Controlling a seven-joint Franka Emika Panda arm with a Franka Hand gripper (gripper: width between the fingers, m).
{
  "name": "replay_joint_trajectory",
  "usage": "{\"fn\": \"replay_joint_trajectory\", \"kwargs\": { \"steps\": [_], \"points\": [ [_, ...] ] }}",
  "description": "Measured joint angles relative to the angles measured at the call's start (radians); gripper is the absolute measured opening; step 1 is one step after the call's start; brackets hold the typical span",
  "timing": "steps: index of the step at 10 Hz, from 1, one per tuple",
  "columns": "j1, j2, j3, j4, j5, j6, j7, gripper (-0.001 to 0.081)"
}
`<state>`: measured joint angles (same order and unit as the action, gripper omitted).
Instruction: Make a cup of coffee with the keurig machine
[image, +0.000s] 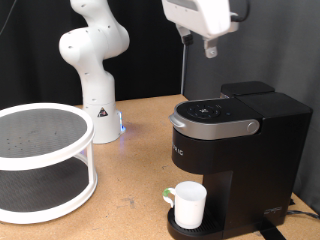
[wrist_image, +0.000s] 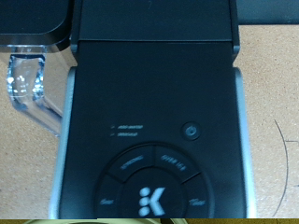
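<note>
The cup is already sitting upright on the drip tray of the keurig machine, at the lower centre of the exterior view, under the brew head, so placing it looks done. The machine is occupying the right half of that frame with its lid lying closed. Whether a pod is loaded or brewing has begun is not showing.

The gripper is hanging at the top of the exterior view, well above the machine, touching nothing; its opening cannot be judged.

In the wrist view a white "K" logo is showing among the round buttons; the small lettering beside it is too blurred to read.

A white two-tier rack is standing at the left.
</note>
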<state>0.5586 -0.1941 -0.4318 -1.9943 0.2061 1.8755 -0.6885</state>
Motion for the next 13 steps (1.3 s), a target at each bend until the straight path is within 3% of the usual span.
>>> {"fn": "replay_joint_trajectory", "kwargs": {
  "steps": [3, 7, 13],
  "points": [
    [0.002, 0.021, 0.009, 0.015, -0.002, 0.049, -0.012, 0.0800],
    [0.000, 0.022, 0.009, 0.002, -0.003, 0.039, -0.011, 0.0800],
    [0.001, 0.022, 0.016, -0.113, -0.064, 0.224, -0.012, 0.0800]
  ]
}}
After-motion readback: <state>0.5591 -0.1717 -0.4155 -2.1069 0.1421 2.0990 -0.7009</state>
